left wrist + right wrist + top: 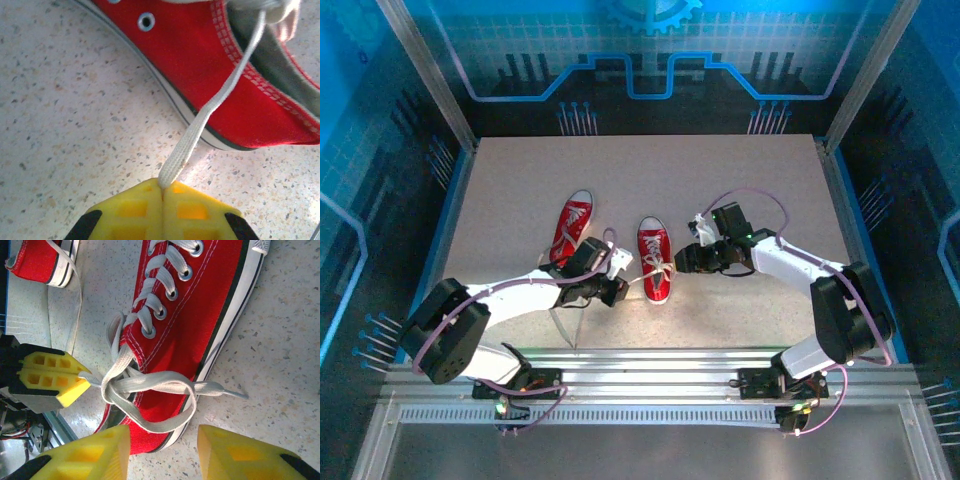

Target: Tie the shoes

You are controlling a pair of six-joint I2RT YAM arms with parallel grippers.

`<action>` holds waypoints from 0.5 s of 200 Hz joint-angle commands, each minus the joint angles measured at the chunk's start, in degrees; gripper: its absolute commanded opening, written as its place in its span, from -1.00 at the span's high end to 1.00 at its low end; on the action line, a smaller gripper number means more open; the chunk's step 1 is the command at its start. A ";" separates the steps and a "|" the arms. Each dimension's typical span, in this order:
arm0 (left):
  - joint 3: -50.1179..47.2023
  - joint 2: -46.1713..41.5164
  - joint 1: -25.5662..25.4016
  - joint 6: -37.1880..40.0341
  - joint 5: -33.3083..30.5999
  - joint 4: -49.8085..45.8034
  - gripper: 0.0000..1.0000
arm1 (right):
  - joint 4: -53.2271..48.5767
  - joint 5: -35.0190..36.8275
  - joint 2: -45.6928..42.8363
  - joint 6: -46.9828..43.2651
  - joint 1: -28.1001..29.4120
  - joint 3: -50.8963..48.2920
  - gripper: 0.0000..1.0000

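Left gripper (162, 189): yellow jaws pinched on flat white lace (200, 127).
Right gripper (161, 436): jaws apart, empty.
Shoe (200, 325): red canvas, white sole.

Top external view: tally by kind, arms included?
Red shoes: 2
Robot arms: 2
Total: 4
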 commanded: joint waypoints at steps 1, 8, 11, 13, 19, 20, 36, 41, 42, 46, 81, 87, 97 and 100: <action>-0.90 -2.13 0.64 -4.06 -2.71 -1.71 0.94 | 1.47 -0.46 1.00 0.84 0.08 0.23 0.19; -1.08 -2.45 0.91 -4.90 -3.30 -2.04 0.94 | 1.74 -0.57 1.18 0.95 0.11 0.18 0.19; -1.16 -2.65 1.09 -5.16 -3.45 -2.11 0.94 | 1.79 -0.58 1.29 0.98 0.10 0.07 0.19; -1.27 -2.72 1.20 -5.31 -3.54 -2.15 0.94 | 1.85 -0.65 1.36 0.96 0.04 0.05 0.19; -1.59 -3.15 1.40 -5.83 -3.66 -2.09 0.94 | 2.01 -0.80 1.52 1.06 0.08 0.00 0.19; -1.62 -3.22 1.44 -5.96 -3.68 -2.08 0.94 | 2.01 -0.82 1.54 1.04 0.05 -0.02 0.19; -2.30 -4.07 1.91 -7.26 -3.95 -2.07 0.94 | 2.44 -1.01 2.04 1.27 0.07 -0.28 0.19; -2.50 -4.29 2.00 -7.51 -3.95 -1.98 0.94 | 2.66 -1.10 2.14 1.45 0.05 -0.37 0.19; -2.56 -4.32 2.00 -7.59 -4.00 -1.98 0.94 | 2.73 -1.15 2.16 1.45 0.04 -0.42 0.19; -2.68 -4.44 2.09 -7.78 -4.15 -2.06 0.94 | 2.94 -1.19 2.22 1.64 0.04 -0.59 0.19; -3.56 -4.18 2.66 -9.81 -4.62 -2.43 0.94 | 4.77 -1.81 2.62 3.02 0.04 -1.79 0.19; -3.71 -4.14 2.76 -10.06 -4.53 -2.27 0.94 | 4.98 -1.80 2.54 3.18 0.14 -1.98 0.19; -3.93 -4.00 2.92 -10.89 -4.80 -2.34 0.94 | 5.21 -1.77 2.45 3.39 0.21 -2.31 0.19; -4.00 -4.02 3.01 -11.14 -4.83 -2.29 0.94 | 5.26 -1.80 2.44 3.45 0.24 -2.46 0.19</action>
